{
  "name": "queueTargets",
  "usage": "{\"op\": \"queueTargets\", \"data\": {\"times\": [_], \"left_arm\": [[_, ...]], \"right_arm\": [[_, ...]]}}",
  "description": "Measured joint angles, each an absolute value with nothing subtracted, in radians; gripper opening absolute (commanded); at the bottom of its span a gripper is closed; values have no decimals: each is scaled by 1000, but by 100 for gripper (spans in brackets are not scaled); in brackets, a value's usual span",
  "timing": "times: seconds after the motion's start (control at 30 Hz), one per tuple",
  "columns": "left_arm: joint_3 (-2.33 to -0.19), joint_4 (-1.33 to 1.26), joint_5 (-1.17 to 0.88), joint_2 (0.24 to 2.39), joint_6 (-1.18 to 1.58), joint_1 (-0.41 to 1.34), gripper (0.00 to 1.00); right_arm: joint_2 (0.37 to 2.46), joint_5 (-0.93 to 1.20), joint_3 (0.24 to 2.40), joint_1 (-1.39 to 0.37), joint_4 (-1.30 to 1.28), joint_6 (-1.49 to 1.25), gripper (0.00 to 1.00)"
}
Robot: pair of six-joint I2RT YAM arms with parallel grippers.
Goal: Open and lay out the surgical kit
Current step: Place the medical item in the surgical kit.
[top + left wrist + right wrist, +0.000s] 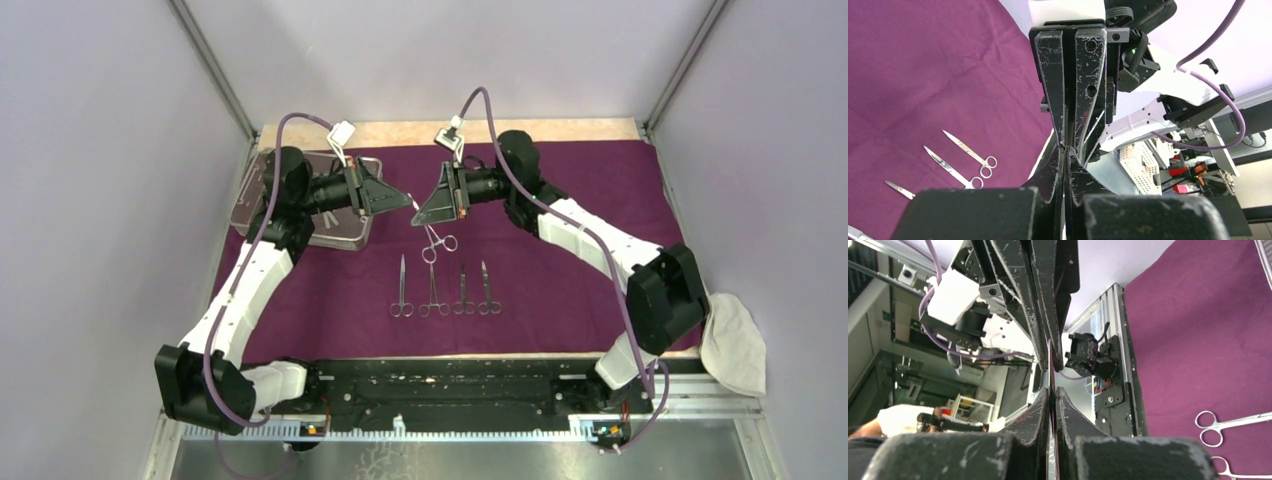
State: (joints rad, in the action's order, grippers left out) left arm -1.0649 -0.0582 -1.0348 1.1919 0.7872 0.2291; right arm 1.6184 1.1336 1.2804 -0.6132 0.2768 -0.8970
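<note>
Lilac walls [100, 200] close in a table draped with the dark purple cloth wrap [560, 230], which lies opened flat across nearly all of it. Over the middle of the wrap one scissor-like instrument [437, 240] hangs tip-up, its finger rings lowest, at the spot where my two pincers meet. My left pincer [408, 203] is pressed together on its slim upper end, and my right pincer [418, 212] is closed on the same end from the other side, tip to tip with the left. My right wrist camera shows a thin sliver of metal nipped between my fingers [1040, 405].

Just nearer to my bases, a row of four more instruments [433, 290] lies on the wrap, side by side, rings toward me and tips away. The wire-mesh tray [345, 230] sits on the far left of the wrap, partly under my left arm. What it holds I cannot tell. A white cloth [735, 345] lies crumpled off the wrap's near right corner, beside my right arm.
</note>
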Motion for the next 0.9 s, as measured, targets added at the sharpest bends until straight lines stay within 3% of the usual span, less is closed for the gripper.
{"op": "queueTargets", "data": {"times": [0.07, 0.1, 0.17, 0.33, 0.47, 0.63, 0.8, 0.9], "left_arm": [[-1060, -61, -1033, 1192, 792, 229, 60], [-1058, -63, -1032, 1192, 791, 229, 74], [-1056, -62, -1032, 1191, 790, 229, 86], [-928, -150, -1032, 1124, 848, 229, 85], [-767, -274, -1030, 1041, 940, 256, 84], [-716, -366, -998, 1020, 980, 366, 84], [-710, -426, -964, 1028, 999, 440, 74], [-710, -444, -948, 1053, 997, 468, 63]], "right_arm": [[1616, 1125, 1265, -613, 303, -913, 0], [1614, 1120, 1254, -611, 322, -922, 0], [1592, 1098, 1200, -601, 366, -944, 0], [1524, 1055, 1065, -546, 468, -991, 0], [1494, 1013, 1053, -516, 507, -996, 0], [1464, 964, 1054, -512, 513, -979, 0], [1459, 929, 1054, -513, 515, -973, 0], [1459, 913, 1054, -514, 516, -971, 0]]}}
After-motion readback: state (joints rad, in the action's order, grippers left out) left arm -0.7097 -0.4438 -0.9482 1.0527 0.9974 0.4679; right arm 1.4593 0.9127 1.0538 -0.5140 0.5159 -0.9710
